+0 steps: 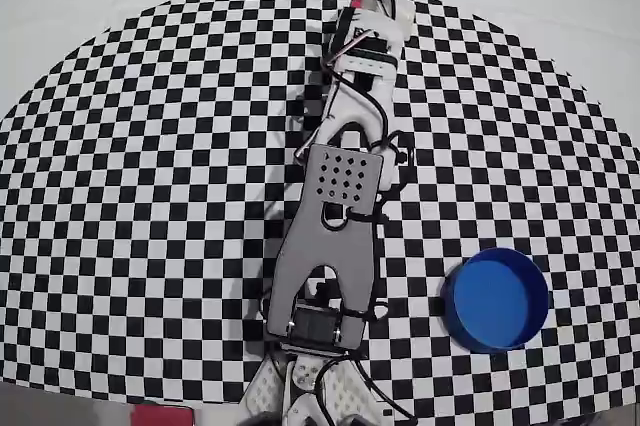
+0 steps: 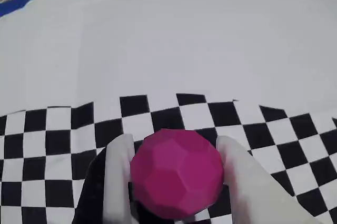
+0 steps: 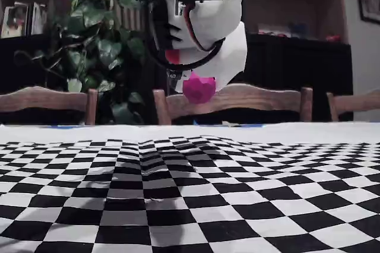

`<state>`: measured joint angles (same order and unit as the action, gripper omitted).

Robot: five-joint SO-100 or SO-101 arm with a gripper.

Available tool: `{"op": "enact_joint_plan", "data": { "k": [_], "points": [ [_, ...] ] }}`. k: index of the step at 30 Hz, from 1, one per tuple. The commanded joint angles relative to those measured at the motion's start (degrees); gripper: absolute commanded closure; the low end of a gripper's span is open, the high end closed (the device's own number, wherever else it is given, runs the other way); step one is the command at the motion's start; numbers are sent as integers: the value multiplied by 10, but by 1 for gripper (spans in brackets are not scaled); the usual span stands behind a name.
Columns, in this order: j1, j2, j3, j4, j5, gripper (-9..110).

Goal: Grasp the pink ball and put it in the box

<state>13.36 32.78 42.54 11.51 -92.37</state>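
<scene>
The small faceted magenta-pink plastic ball (image 2: pixel 177 174) sits clamped between the two white fingers (image 2: pixel 118 176) of the tool (image 2: pixel 176 148), one pad pressed to each flank, so the tool is closed on the ball and carrying it. In the fixed view the ball (image 3: pixel 199 88) hangs well above the black-and-white checkered cloth (image 3: pixel 178 187) covering the table, tucked under the white body of the arm (image 3: pixel 205 24); that height looks chosen to let the load clear the surface and any rim on the way over. From overhead the grey and white arm (image 1: pixel 335 216) stretches up the middle of the cloth toward its far edge, and the ball itself is hidden beneath the wrist there. The round shallow bright-blue box (image 1: pixel 496 299) stands on the cloth at lower right in that view, well apart from the tool and nearer the arm's base, so the carry is judged barely begun: the arm must fold back and swing toward that side. Nothing lies on the checkered surface between them, so the path looks clear. Beyond the table, wooden chair backs (image 3: pixel 237 101) and a leafy green plant (image 3: pixel 104 39) stand in the background, out of the arm's reach.
</scene>
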Motion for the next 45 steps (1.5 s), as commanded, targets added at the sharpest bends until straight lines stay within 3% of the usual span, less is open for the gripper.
{"op": "enact_joint_plan", "data": {
  "k": [1,45],
  "points": [
    [4,76,22,-4,5,101],
    [43,626,668,-117,10,101]
  ]
}}
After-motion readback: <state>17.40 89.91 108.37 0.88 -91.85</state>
